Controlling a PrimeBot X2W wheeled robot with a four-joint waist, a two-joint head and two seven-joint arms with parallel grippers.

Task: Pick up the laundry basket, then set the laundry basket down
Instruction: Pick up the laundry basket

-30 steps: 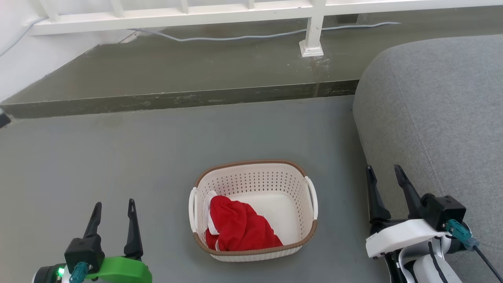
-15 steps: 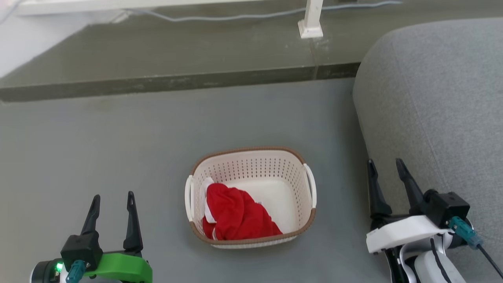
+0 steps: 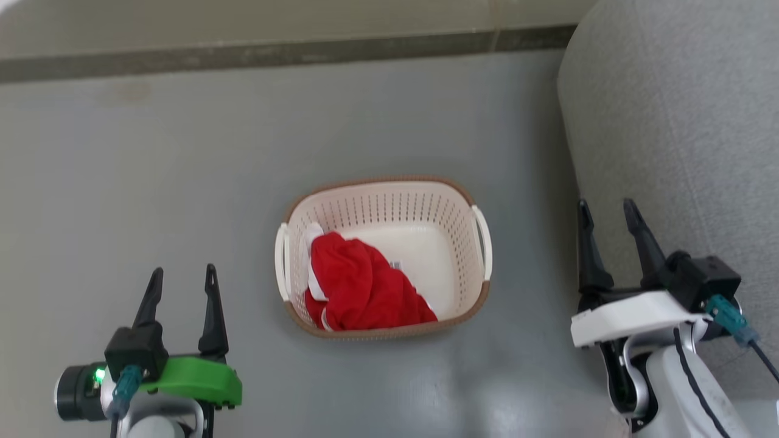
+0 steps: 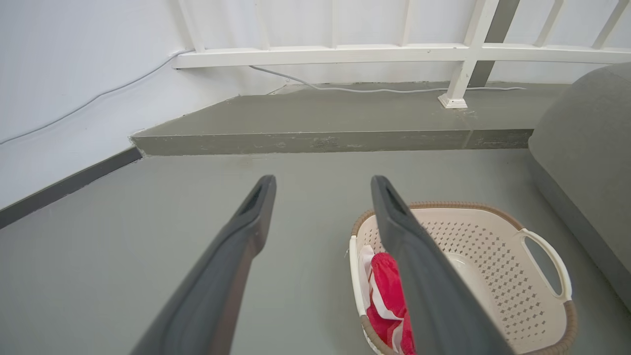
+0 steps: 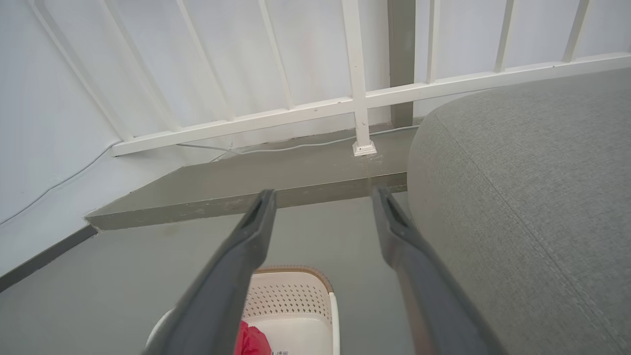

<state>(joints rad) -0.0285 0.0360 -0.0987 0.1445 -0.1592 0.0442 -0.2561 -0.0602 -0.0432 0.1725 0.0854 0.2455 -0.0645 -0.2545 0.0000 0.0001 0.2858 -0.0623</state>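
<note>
- Laundry basket [image 3: 389, 204] sits flat on the grey floor [image 3: 152, 152] at the centre of the head view, untouched. A red garment [image 3: 359, 286] is heaped in its lower-left part.
- Since a second ago the whole head view has slid. The basket is now higher in frame, the white railing has gone off the top, and the step edge [image 3: 243, 55] lies near the upper border. This is the camera tipping down, not the basket moving; it reads as the robot bending toward it.
- Left end effector [image 3: 184, 274], lower left: fingers spread, holding nothing, well apart from the basket's left handle [image 3: 280, 261].
- Right end effector [image 3: 606, 207], lower right: likewise spread and empty, apart from the right handle [image 3: 485, 243], just beside the grey sofa [image 3: 681, 121].
- Judgement: pick-up not begun, still the approach. Both handles lie free to reach.
</note>
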